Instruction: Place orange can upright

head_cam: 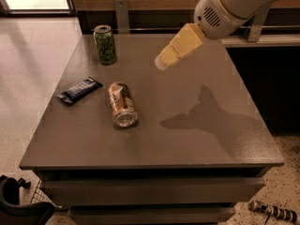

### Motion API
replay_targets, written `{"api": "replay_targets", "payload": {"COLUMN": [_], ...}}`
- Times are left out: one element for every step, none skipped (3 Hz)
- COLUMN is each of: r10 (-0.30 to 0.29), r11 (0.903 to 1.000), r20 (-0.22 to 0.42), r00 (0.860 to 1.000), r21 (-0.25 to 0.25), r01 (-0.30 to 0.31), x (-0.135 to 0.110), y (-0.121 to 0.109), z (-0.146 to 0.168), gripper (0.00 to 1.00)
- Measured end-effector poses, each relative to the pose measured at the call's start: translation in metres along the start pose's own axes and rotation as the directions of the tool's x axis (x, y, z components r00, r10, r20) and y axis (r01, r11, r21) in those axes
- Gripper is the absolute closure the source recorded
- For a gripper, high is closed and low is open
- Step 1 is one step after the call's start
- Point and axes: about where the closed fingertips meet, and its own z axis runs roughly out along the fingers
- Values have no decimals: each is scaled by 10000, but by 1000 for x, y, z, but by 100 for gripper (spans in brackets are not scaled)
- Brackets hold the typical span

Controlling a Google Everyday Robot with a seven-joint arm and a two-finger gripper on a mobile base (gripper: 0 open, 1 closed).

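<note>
The orange can point(123, 104) lies on its side on the grey table point(197, 139), left of the middle, with its silver end facing the front edge. My gripper point(164, 62) hangs above the table's back middle, up and to the right of the can, apart from it. It holds nothing that I can see. Its pale yellow housing points down and left toward the can.
A green can point(105, 44) stands upright at the back left of the table. A dark snack bar point(79, 90) lies left of the orange can. The arm's shadow point(206, 114) falls on the right half. Floor lies to the left; a dark counter stands behind.
</note>
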Motion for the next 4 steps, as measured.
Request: {"api": "replay_targets", "payload": {"r10": [666, 798, 1134, 1767], "r11": [9977, 9967, 9933, 9828], "r20": [-1050, -1210, -1257, -1980], "r00": [9922, 9894, 9856, 9642], "r21": [210, 208, -60, -181], "r01": [-647, -778, -1151, -1838], "x": [-6, -5, -7, -13], "y": [4, 8, 9, 15], "z": [19, 20, 32, 59], "gripper": [0, 0, 0, 0]}}
